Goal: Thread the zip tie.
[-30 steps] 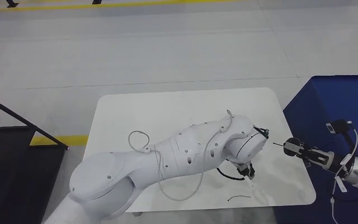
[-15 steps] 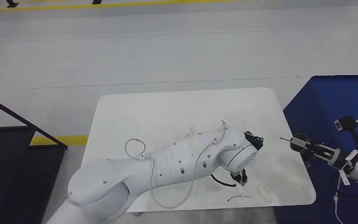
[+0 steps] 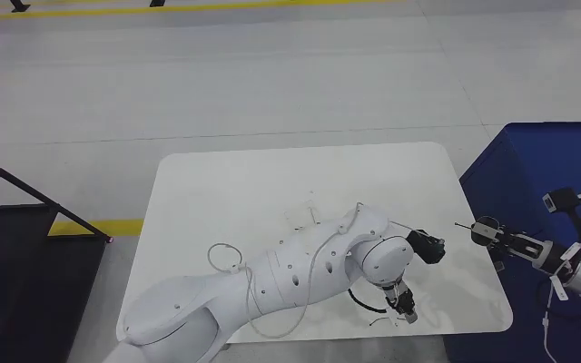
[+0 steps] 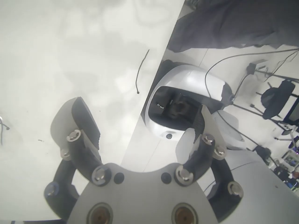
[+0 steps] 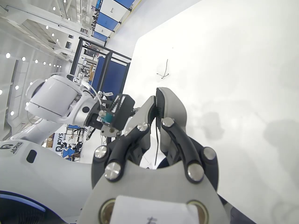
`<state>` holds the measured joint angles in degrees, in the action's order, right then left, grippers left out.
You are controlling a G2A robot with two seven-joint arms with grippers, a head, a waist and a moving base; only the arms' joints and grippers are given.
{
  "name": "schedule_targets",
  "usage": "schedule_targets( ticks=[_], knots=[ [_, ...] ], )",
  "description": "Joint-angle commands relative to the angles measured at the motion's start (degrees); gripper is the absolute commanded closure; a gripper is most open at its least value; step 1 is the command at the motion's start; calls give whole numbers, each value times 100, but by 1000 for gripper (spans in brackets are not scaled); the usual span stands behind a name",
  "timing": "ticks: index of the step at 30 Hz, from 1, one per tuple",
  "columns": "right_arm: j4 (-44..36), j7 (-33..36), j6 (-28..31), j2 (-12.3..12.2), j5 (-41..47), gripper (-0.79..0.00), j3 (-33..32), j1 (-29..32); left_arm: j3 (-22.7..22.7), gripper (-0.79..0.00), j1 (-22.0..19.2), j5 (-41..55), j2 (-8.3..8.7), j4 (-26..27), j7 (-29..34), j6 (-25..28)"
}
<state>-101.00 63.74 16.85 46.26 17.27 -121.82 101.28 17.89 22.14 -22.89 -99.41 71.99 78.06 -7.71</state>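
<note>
The left arm has been swinging down toward the near edge of the worktop (image 3: pixel 272 181), while the right arm has been drawing back past its right edge. The left gripper (image 3: pixel 403 313) is now hanging over that near edge, its fingers (image 4: pixel 80 117) spread wide and holding nothing. The loose zip tie (image 4: pixel 141 71) is lying flat on the worktop just inside the near edge, its length running roughly along that edge and its small head end pointing back at the left gripper. It is sitting just ahead of the fingertips, on the side of the finger over the worktop; the other finger is hanging out past the edge. The left arm is by far the nearer, so the grasp is likely turning on moving inward from the edge.

The right gripper (image 3: pixel 476 231) is waiting beyond the worktop's right edge, fingers pinched on a thin black strip (image 5: pixel 157 141), probably a second tie. From above, the loose tie's end by the fingertips is hard to make out. A small dark wisp (image 5: pixel 164 73) farther in on the worktop is too small to identify.
</note>
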Motion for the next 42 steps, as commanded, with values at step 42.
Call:
schedule_targets(
  ticks=[42],
  knots=[
    [0,0,0,0,0,0,0,0,1413,-785,100,-1367,576,570,-65,-1107]
  ],
)
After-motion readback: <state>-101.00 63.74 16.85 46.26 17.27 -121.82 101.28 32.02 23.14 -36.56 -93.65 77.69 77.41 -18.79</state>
